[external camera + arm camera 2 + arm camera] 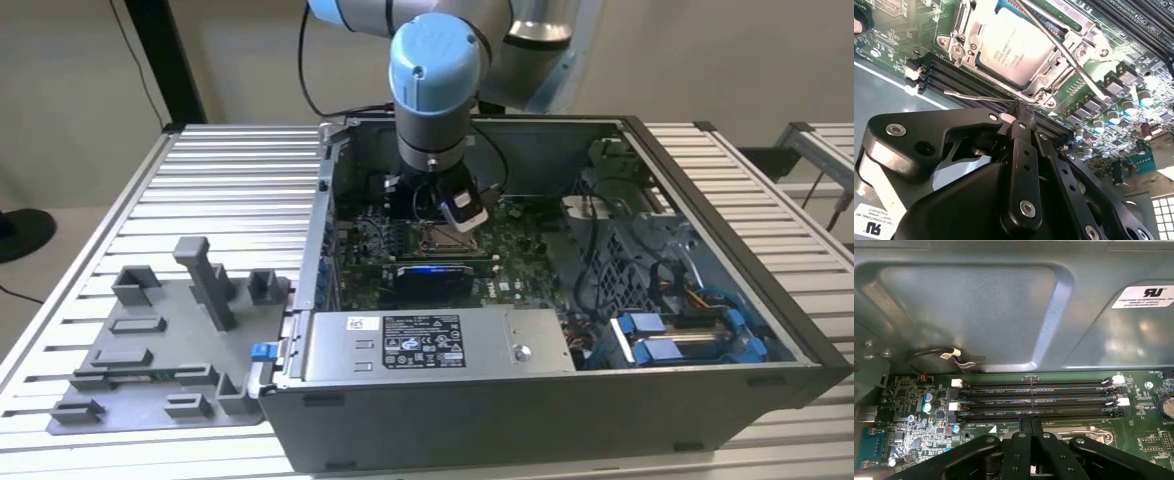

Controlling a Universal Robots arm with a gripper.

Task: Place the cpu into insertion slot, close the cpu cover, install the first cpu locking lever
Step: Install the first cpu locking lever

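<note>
Exterior view, L to R: a grey fixture tray [147,330] lies on the slatted table [200,170] at that view's left, just beside the open computer case [534,420]. The arm reaches down into the case. The gripper [454,215] is low over the insertion slot [438,238] near the mobo's ctr, w/ the white-labelled power supply [427,345] in front and blue drive brackets [667,340] toward that view's right.

Second wrist view: the first cpu locking lever [974,96], a thin wire, sticks out free of the socket. The claw's fingers are pressed together, tips right at the wire; pinching or just pushing it, can't tell. Probably closed tips give one narrow point to bear on so thin a rod. The cpu [1014,50] sits in the socket, silvery face up, w/ the cpu cover [968,37] down flat round it, so those two steps look done. A second lever [1069,55] runs slantwise over the cover's other edge.

First wrist view: fingertips sit just beside the memory slots [1034,400].
</note>
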